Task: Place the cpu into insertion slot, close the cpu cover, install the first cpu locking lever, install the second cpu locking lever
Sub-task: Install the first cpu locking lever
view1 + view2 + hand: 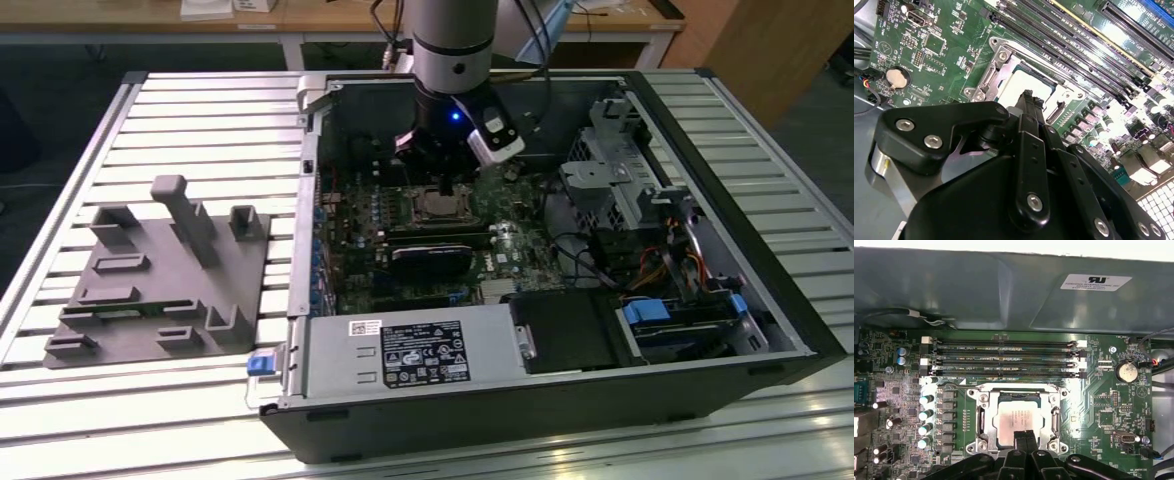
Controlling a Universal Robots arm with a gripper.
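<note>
Tool (1024, 437) — closed, empty — poised over one cpu (1015, 415) in one insertion slot (980, 400).

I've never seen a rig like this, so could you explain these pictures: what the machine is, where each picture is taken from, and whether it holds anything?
The machine is a robot arm ending in a pincer. The exterior view comes from a camera off the arm. It shows a slatted table bearing an open computer case and a grey block of pegs. Both wrist views come from cameras riding on the arm, looking past the pincer at the green circuit board. There the cpu lies flat, framed by the silvery cpu cover. The pincer's tips are shut together at the cpu's edge and hold nothing. Whether they touch it I cannot tell.
</note>
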